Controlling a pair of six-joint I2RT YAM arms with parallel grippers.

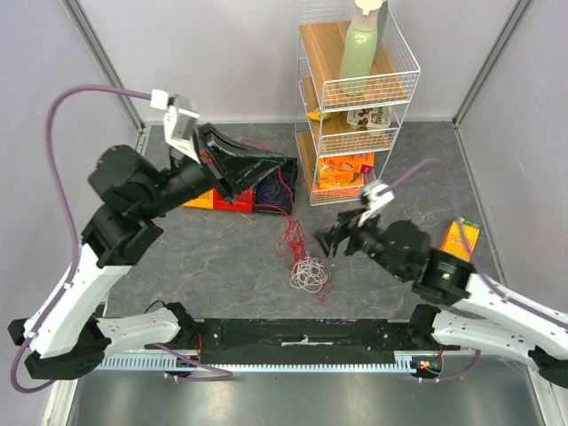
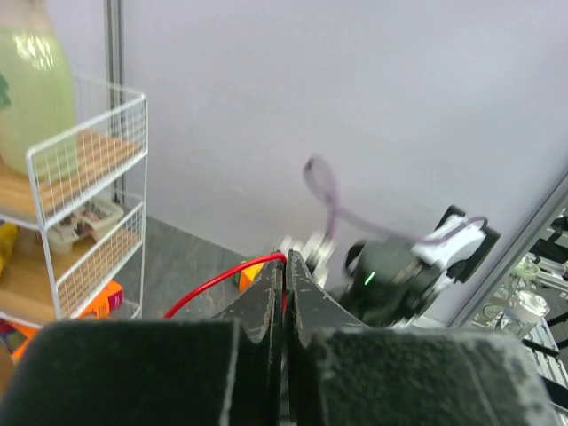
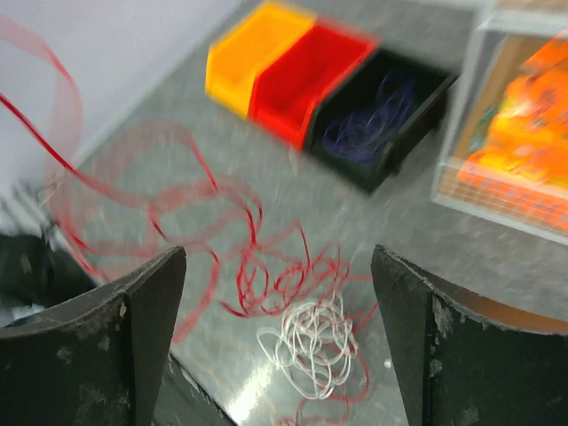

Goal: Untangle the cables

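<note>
The red cable (image 1: 288, 233) was pinched in the closed left claw (image 2: 284, 266), its tangle lying against the white cable (image 1: 309, 273) on the bench (image 1: 222, 257). The right claw (image 3: 277, 266) was spread wide, empty. Limp and light, the wire was judged best gripped at a free loop.

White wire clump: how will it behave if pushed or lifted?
The small white looped wire clump is thin, loose loops: probably floppy and light, sagging when lifted. Red wire strands overlap it, so it likely drags them along.

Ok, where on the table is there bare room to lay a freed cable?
Bare table left of the red cable and white cable, in front of the bins. Also right of the wire rack. Crowded at centre: both clumps by the open right gripper.
</note>
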